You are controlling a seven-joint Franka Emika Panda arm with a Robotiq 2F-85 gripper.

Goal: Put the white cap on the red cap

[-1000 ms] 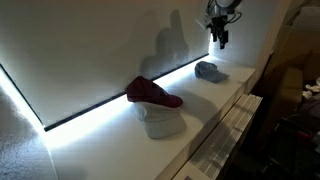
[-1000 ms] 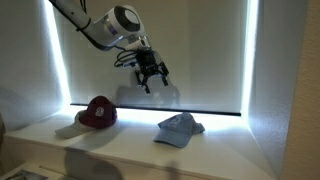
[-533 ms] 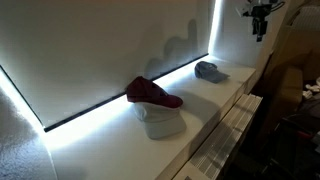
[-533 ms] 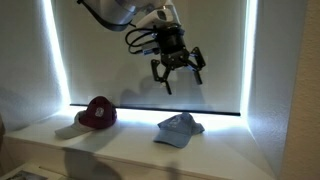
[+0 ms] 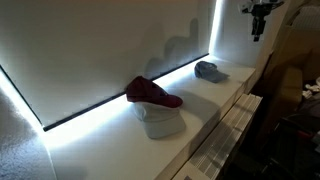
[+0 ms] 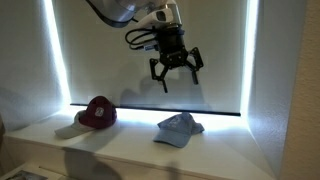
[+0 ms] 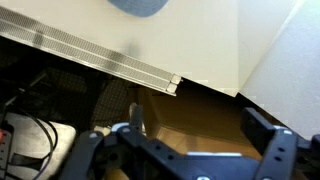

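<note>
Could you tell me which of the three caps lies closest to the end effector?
The blue cap, the small bluish-grey one lying alone; the red cap and the bulkier whitish cap sit together, farther from the end effector.

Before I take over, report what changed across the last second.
The pincer swung sideways and slightly up, from over the gap between the caps to the blue cap side, mostly in the first half second. It was open and empty throughout; nothing was taken hold of or let go. The blue cap, the red cap and the bulkier whitish cap lie as before.
</note>
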